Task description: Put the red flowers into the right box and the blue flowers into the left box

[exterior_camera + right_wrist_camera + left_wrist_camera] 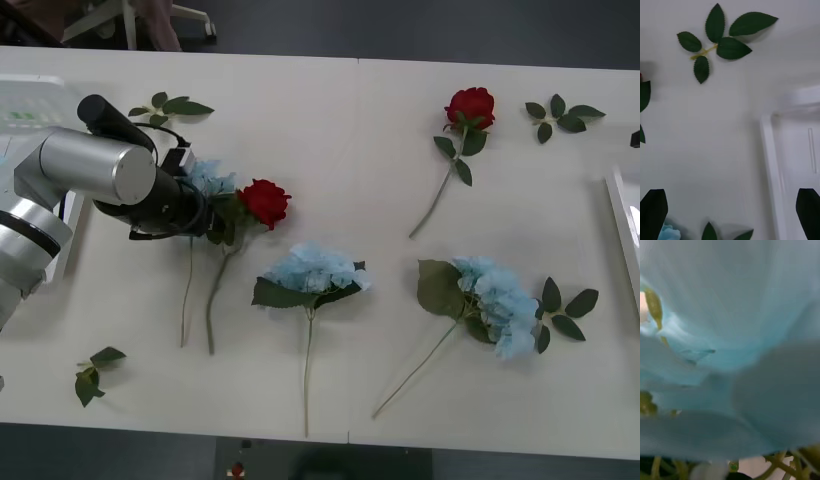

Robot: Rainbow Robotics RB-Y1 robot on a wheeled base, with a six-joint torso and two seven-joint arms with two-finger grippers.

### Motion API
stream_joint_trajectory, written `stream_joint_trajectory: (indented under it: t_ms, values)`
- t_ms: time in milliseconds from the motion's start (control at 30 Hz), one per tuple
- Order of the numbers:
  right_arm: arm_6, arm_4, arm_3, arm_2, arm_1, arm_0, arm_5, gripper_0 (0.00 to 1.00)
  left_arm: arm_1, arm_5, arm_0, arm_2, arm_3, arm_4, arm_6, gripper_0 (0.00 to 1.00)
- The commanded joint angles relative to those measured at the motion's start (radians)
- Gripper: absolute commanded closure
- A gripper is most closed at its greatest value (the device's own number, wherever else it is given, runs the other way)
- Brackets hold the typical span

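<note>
**Left end effector buried in a blue flower head**

The left end effector [205,215] reaches low across the bench [340,130] into the leftmost of the blue flowers [208,180], beside a red rose [265,202]; pale petals [730,345] press against its camera, and whether its fingers are closed cannot be told. The right end effector [730,210] hangs wide open, holding nothing, above bare bench beside the right box [769,157]. Two more blue flowers [312,268] lie mid-bench.

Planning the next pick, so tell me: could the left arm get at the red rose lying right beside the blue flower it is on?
Probably yes. The left end effector is down on a blue flower and the red rose lies just beyond it. But their leaves overlap, so picking the rose alone looks tricky.
</note>
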Motion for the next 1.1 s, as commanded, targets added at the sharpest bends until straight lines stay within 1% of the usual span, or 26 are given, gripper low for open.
stream_joint_trajectory:
  t_ms: [33,133,167,200,233,300,333,367,400,433,600,867,967,1100]
  values:
    - [-0.126,0.042,-0.024,0.026,0.049,-0.081,-0.019,0.00,-0.005,-0.011,-0.022,0.027,-0.003,-0.010,0.020,0.00]
    - [-0.186,0.051,-0.024,0.069,0.077,-0.108,-0.045,0.00,-0.005,-0.011,-0.022,0.029,-0.003,-0.012,0.021,0.00]
    - [-0.216,0.054,-0.024,0.092,0.092,-0.123,-0.055,0.00,-0.005,-0.011,-0.022,0.029,-0.003,-0.012,0.021,0.03]
    - [-0.252,0.059,-0.024,0.118,0.107,-0.134,-0.072,0.00,-0.005,-0.011,-0.022,0.027,-0.001,-0.010,0.021,0.13]
    - [-0.269,0.061,-0.024,0.130,0.117,-0.140,-0.080,0.00,-0.005,-0.011,-0.022,0.027,-0.003,-0.010,0.021,0.18]
    - [-0.347,0.084,-0.024,0.170,0.156,-0.155,-0.118,0.00,-0.005,-0.010,-0.021,0.026,0.002,-0.009,0.021,0.45]
    - [-0.378,0.099,-0.024,0.184,0.176,-0.158,-0.140,0.00,-0.005,-0.010,-0.022,0.024,0.002,-0.010,0.021,0.63]
    - [-0.394,0.107,-0.024,0.190,0.187,-0.160,-0.152,0.00,-0.005,-0.010,-0.021,0.023,0.002,-0.012,0.021,0.73]
    - [-0.420,0.125,-0.024,0.198,0.210,-0.160,-0.175,0.00,-0.005,-0.010,-0.022,0.023,0.002,-0.012,0.023,0.90]
    - [-0.445,0.146,-0.024,0.201,0.230,-0.161,-0.194,0.00,-0.005,-0.010,-0.021,0.023,0.002,-0.012,0.023,0.94]
    - [-0.528,0.248,-0.024,0.201,0.311,-0.160,-0.233,0.00,-0.005,-0.011,-0.022,0.023,0.002,-0.016,0.021,0.99]
    - [-0.666,0.384,-0.023,0.201,0.423,-0.160,-0.290,0.00,0.024,-0.016,-0.041,0.024,-0.003,-0.013,0.009,1.00]
    - [-0.717,0.430,-0.021,0.201,0.457,-0.160,-0.309,0.00,0.052,0.021,-0.056,0.024,-0.036,-0.007,0.007,1.00]
    - [-0.781,0.495,-0.018,0.201,0.497,-0.160,-0.339,0.00,0.110,0.124,-0.084,0.029,-0.119,0.014,0.012,1.00]
